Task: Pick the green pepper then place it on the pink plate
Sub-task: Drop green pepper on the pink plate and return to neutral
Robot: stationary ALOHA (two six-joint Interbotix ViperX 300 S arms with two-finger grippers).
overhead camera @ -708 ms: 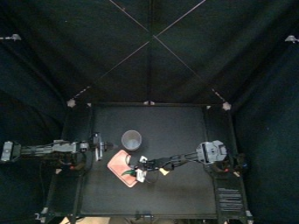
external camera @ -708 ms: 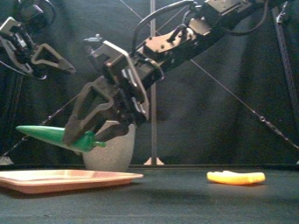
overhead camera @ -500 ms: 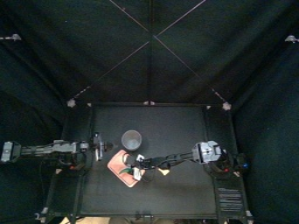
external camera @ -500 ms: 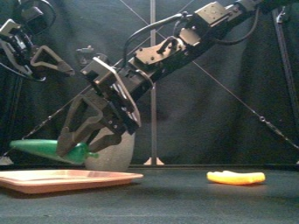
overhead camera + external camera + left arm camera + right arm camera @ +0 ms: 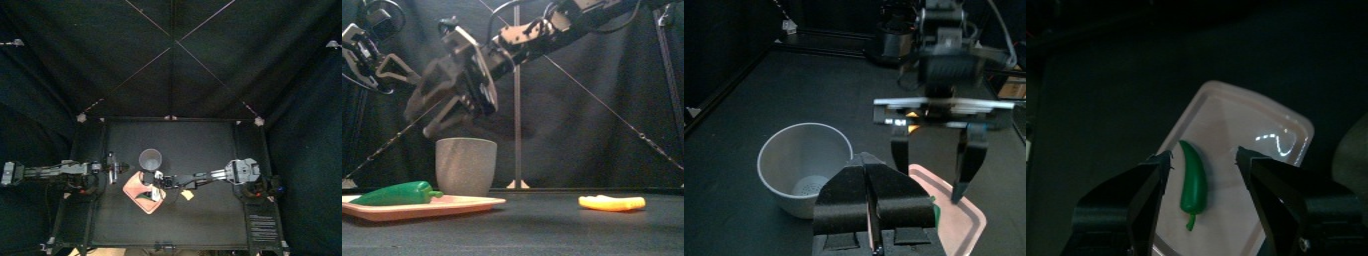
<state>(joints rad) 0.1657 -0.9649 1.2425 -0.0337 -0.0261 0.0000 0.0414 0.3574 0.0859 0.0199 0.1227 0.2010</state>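
Observation:
The green pepper (image 5: 396, 193) lies on the flat pink plate (image 5: 442, 206) at the front left, its stem toward the grey cup. My right gripper (image 5: 449, 108) hangs open above it, blurred, holding nothing. In the right wrist view the pepper (image 5: 1192, 182) lies on the plate (image 5: 1267, 130) between the spread jaws, well below them. From above, the right gripper (image 5: 154, 180) is over the plate (image 5: 134, 192). My left gripper (image 5: 875, 185) rests shut at the left, beside the cup and the plate.
A tall grey speckled cup (image 5: 465, 166) stands just behind the plate, also seen in the left wrist view (image 5: 811, 170). A yellow toy (image 5: 612, 203) lies on the table to the right. The left gripper (image 5: 402, 72) hangs high at the left.
The right gripper lowered the pepper to the plate, opened and let it go, then rose. The pepper now lies on the plate. The left arm has not moved.

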